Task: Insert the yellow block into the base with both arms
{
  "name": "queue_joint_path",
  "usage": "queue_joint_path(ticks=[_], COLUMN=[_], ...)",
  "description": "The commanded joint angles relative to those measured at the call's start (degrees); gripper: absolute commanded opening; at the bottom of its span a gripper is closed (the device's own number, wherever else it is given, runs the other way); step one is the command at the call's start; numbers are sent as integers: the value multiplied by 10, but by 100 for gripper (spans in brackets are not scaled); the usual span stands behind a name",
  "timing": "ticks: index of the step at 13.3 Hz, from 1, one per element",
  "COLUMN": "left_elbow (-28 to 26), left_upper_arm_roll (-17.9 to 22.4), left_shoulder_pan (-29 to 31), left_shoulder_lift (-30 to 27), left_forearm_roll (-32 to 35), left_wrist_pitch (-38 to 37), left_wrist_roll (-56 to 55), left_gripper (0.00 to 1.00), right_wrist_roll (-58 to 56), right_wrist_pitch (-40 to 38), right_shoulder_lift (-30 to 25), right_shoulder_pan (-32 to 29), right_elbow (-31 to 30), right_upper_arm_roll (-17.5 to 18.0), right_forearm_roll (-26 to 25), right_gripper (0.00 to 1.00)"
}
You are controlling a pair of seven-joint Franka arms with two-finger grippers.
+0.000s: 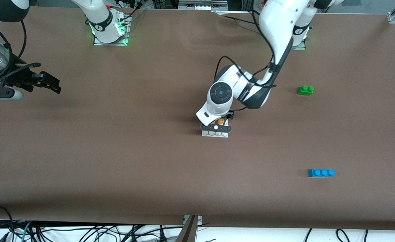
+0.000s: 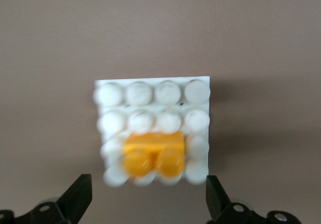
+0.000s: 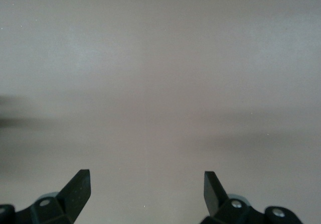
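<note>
The yellow block [image 2: 153, 153] sits on the white studded base [image 2: 150, 96], two studs wide, near the base's middle. In the front view only a bit of the yellow block [image 1: 220, 121] shows under the left wrist, on the base [image 1: 214, 133] at the table's middle. My left gripper [image 2: 147, 196] is open just above the base, its fingers spread wider than the block and touching nothing. My right gripper [image 1: 51, 84] is open and empty, held over bare table at the right arm's end; its wrist view [image 3: 147, 191] shows only table.
A green two-stud brick [image 1: 305, 90] lies toward the left arm's end of the table. A blue three-stud brick [image 1: 321, 172] lies nearer the front camera at that same end. Cables hang at the table's front edge.
</note>
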Motion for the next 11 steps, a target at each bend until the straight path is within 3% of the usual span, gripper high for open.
queue_joint_path(ticks=[1,5,9,11], left_elbow=[-18,-17,-17,-18], left_upper_arm_roll=[6,6,7,-29], left_shoulder_pan=[29,136,252,330], left_shoulder_lift=[-108,-199,-251,-263], left_forearm_roll=[-13,-12,-9,-9], left_wrist_pitch=[-99,-161,-192,-194], left_wrist_roll=[11,83,193,260], left_gripper=[100,100,100,100], right_wrist_roll=[3,3,3,3], right_wrist_pitch=[-6,-7,-9,-9], right_shoulder_lift=[1,1,1,1], right_shoulder_pan=[-6,-6,-6,-6], right_elbow=[8,8,8,8], right_upper_arm_roll=[2,2,2,2], right_forearm_roll=[10,11,11,11], right_gripper=[100,100,100,100])
